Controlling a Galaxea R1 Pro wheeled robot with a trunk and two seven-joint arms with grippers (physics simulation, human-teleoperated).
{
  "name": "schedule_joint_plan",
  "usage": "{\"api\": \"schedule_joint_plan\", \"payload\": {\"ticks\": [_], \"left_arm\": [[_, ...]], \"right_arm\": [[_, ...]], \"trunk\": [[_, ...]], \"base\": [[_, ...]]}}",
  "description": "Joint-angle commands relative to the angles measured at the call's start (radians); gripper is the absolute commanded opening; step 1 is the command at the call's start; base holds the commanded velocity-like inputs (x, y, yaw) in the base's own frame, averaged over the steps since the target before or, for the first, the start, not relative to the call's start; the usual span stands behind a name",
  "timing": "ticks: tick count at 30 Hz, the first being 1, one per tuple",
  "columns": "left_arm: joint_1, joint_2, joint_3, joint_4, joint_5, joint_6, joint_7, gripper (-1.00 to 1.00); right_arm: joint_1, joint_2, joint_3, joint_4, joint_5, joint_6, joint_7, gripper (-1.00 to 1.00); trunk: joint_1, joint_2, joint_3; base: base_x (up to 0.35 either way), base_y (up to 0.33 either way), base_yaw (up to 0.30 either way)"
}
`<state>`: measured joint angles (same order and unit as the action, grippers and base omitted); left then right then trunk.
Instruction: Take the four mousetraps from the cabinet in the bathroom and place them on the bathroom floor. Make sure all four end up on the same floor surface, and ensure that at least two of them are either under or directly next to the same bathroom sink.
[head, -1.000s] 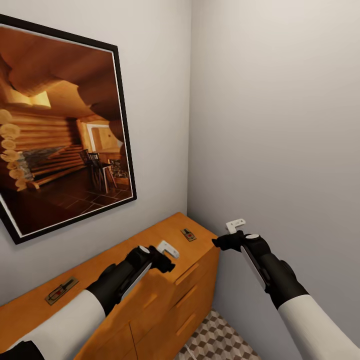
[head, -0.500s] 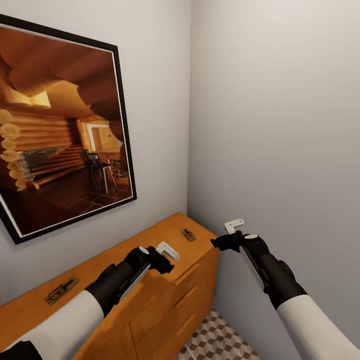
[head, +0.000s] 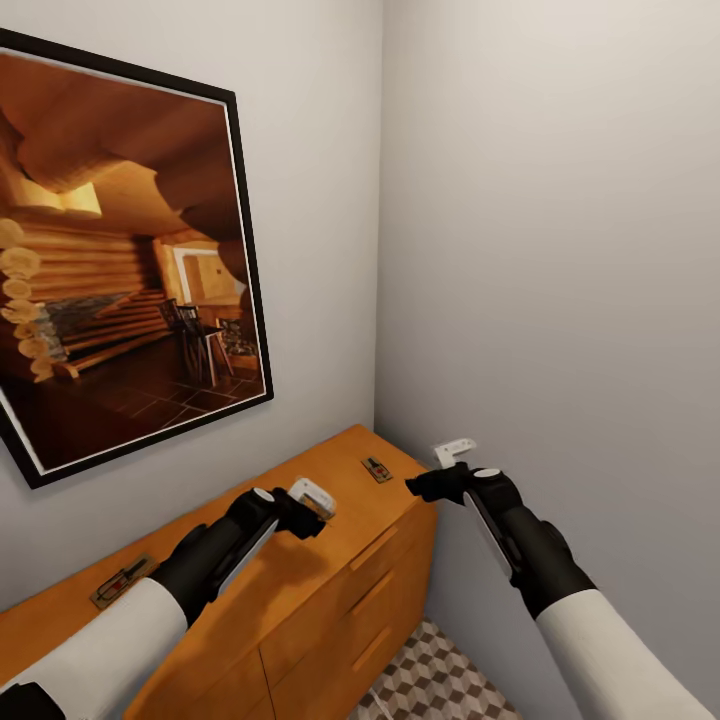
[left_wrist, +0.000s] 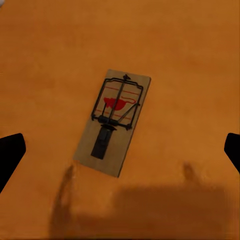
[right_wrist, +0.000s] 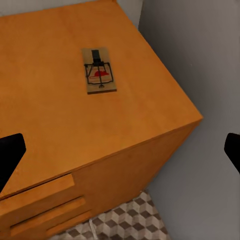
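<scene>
Two mousetraps show on the flat top of the cabinet from where I stand: one near its far right corner, one toward its left end. A third lies straight under the left claw, as its wrist camera shows. None is in either claw's hold.

The left claw hangs above the middle of the cabinet top, its fingers spread wide with nothing between them. The trap below sits flat between the two dark finger tips in that wrist picture, its long axis running roughly along the line of view and a little slanted, so the fingers straddle its long sides. That looks to me like the pairing the coming move depends on: a straight descent would put the pads on the trap's long edges with little turning needed.

The right claw hovers off the cabinet's right end, beside the grey wall, also wide open and empty. Its camera looks down on the corner trap, which lies farther in over the wood, away from the claw, with the patterned bathroom floor below the drawer fronts. The right arm is the nearer one for that corner trap, but I judge it would need to reach leftward over the top first.

A large framed picture hangs on the wall above the cabinet.
</scene>
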<state>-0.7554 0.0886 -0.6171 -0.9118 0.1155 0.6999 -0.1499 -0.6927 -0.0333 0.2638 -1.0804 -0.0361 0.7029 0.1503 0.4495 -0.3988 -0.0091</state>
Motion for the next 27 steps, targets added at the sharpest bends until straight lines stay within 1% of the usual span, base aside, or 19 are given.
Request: {"api": "schedule_joint_plan", "payload": {"ticks": [1,6,10,13,19,23,27], "left_arm": [[-0.001,0.003,0.002,-0.001,0.010,0.005,0.004,1.00],[-0.001,0.022,0.015,-0.002,0.011,0.005,0.003,1.00],[-0.001,0.036,0.021,-0.002,0.012,0.002,0.002,1.00],[-0.001,0.039,0.027,-0.002,0.013,0.000,0.002,1.00],[-0.001,0.036,0.053,-0.002,0.019,-0.034,-0.003,1.00],[-0.001,0.033,0.058,-0.002,0.018,-0.058,-0.011,1.00],[-0.001,0.032,0.060,-0.002,0.016,-0.066,-0.021,1.00]], "right_arm": [[-0.001,0.006,0.002,-0.001,-0.002,0.005,-0.001,1.00],[-0.001,0.032,0.003,-0.001,0.001,0.006,-0.002,1.00],[-0.001,0.040,0.003,-0.001,0.000,0.006,-0.003,1.00],[-0.001,0.042,0.003,-0.001,0.000,0.006,-0.003,1.00],[-0.001,0.045,0.005,-0.001,-0.001,0.006,-0.003,1.00],[-0.001,0.045,0.006,0.000,-0.001,0.007,-0.003,1.00],[-0.001,0.045,0.006,0.001,-0.001,0.006,-0.003,1.00]], "trunk": [[0.001,-0.001,-0.001],[0.001,-0.001,-0.001],[0.001,-0.001,-0.001],[0.001,-0.001,-0.001],[0.001,-0.001,-0.001],[0.001,-0.001,-0.001],[0.001,-0.001,-0.001]], "base": [[0.000,0.000,0.000],[0.000,0.000,0.000],[0.000,0.000,0.000],[0.000,0.000,0.000],[0.000,0.000,0.000],[0.000,0.000,0.000],[0.000,0.000,0.000]]}}
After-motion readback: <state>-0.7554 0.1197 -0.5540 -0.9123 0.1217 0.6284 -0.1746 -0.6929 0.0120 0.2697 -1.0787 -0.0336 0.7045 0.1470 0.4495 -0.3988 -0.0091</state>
